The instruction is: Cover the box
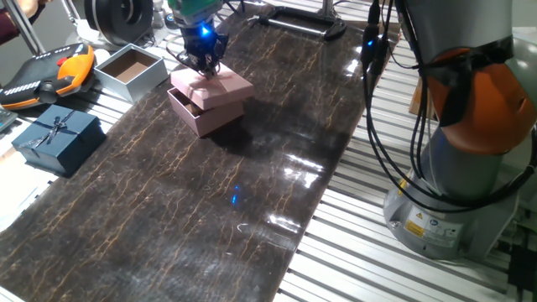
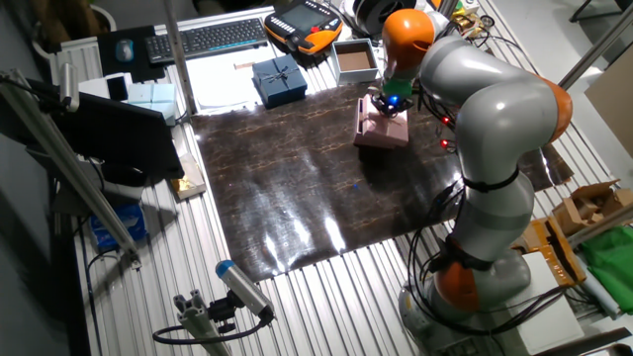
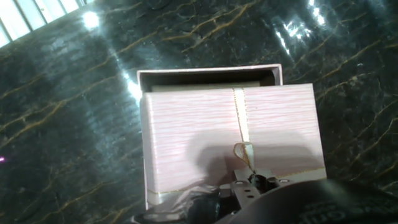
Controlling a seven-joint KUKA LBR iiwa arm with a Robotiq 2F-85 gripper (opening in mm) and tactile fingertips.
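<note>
Pink cardboard shows under the gripper [image 1: 204, 64]: the lid [image 3: 233, 144] lies askew on the box [image 1: 201, 115], shifted so a strip of the dark inside stays open along one edge. The box sits on the dark marbled mat [image 1: 168, 210], near a grey box [image 1: 130, 72] and a blue box [image 1: 57, 137]. The fingers are closed at the lid's ribbon loop.

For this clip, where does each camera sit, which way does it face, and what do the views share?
One fixed view: low at the mat's end, facing the small pale pink cardboard box, its pink lid, the gripper and the arm's base.
The other fixed view: high, from the mat's long side, showing the whole arm.
Hand view: straight down onto the lid; fingers barely visible.
Shared: lid offset on box.
</note>
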